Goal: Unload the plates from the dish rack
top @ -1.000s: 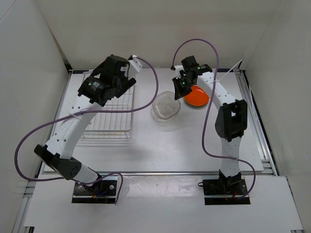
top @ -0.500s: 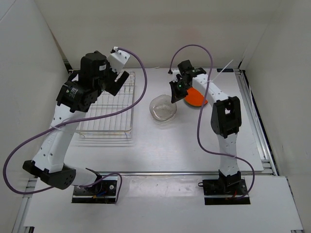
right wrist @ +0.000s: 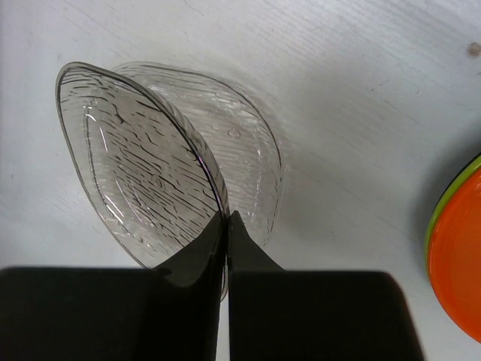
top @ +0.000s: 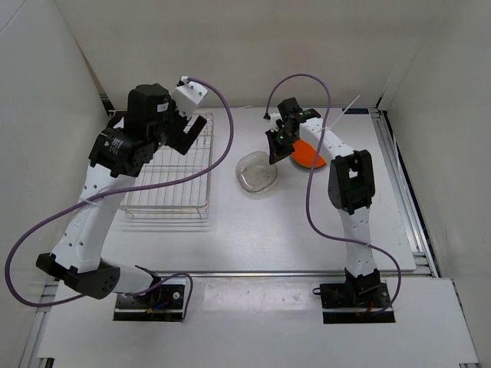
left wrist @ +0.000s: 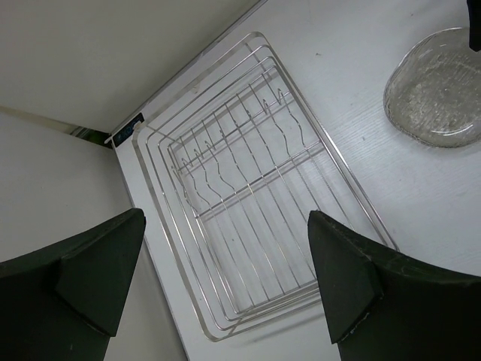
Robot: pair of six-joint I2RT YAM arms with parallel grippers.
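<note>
- While the right gripper (right wrist: pixel 226 218) is clamped on the rim of a tilted clear plate (right wrist: pixel 135 165), a second clear plate (right wrist: pixel 252 143) lies flat on the table (right wrist: pixel 361 90) directly below it, so lowering should stack them.
- An orange plate (right wrist: pixel 458 256) sits just beside, to the right.
- Over the dish rack (left wrist: pixel 248 188), which shows no plates, the left gripper (left wrist: pixel 225 278) hovers with jaws apart.

dish rack (top: pixel 173 180) left | tilted plate (right wrist: pixel 135 165) over lying plate (right wrist: pixel 252 158) (centre) | plate stack (top: pixel 307 157) right
</note>
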